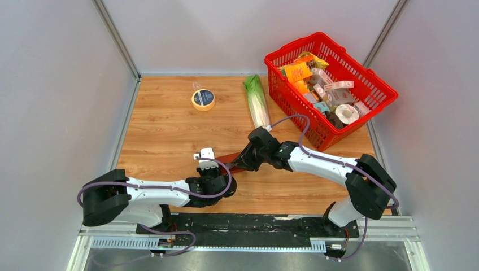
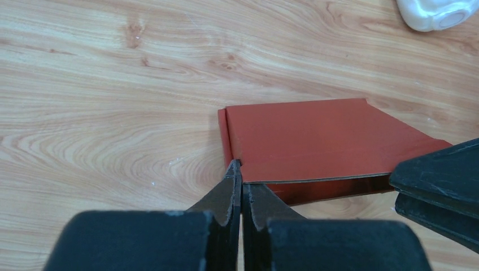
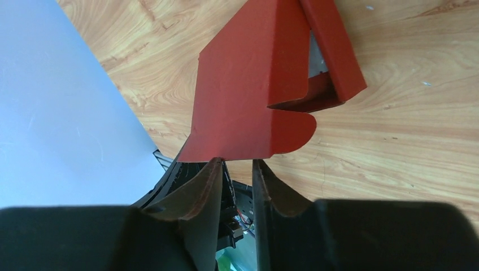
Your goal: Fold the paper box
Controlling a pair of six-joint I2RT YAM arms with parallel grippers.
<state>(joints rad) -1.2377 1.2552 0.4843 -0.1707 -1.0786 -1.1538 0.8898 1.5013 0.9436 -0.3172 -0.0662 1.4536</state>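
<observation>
Left gripper pinching paper box corner, forearm low

From above, only a sliver of the box is seen. A white object is cut off by the left wrist view's top edge.

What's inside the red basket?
The red basket holds an orange packet, a white roll and pale boxes. Whatever lies underneath them is covered.
</observation>
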